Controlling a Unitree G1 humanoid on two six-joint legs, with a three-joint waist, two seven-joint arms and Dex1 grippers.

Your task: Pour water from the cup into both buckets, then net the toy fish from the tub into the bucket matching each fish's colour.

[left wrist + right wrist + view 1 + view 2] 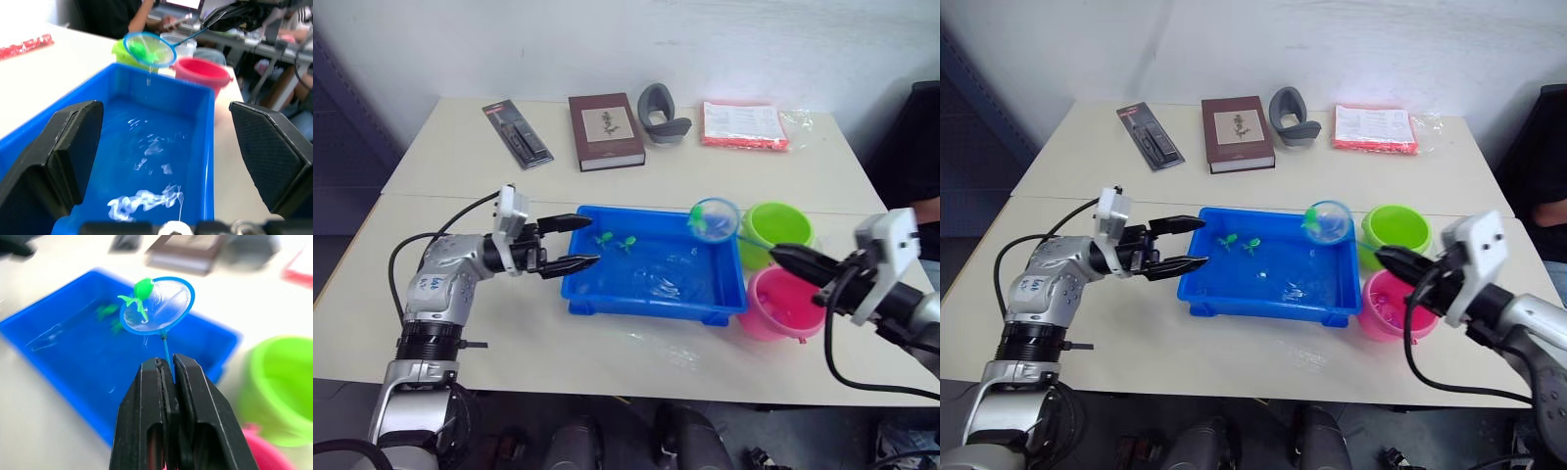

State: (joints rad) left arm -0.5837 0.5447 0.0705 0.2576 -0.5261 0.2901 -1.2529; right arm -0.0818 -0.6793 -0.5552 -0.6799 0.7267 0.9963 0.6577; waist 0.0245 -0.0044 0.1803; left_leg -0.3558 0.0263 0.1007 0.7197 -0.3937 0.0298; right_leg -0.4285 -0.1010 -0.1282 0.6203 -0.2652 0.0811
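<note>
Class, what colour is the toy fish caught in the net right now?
Green. The fish in the net shows best in the right wrist view.

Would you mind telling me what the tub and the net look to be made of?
The tub looks like glossy moulded blue plastic, judging by its sheen and rounded rim. The net seems to be fine translucent mesh in a blue plastic hoop; a green fish shows against it.

Head stereo downward; wrist close-ups.
</note>
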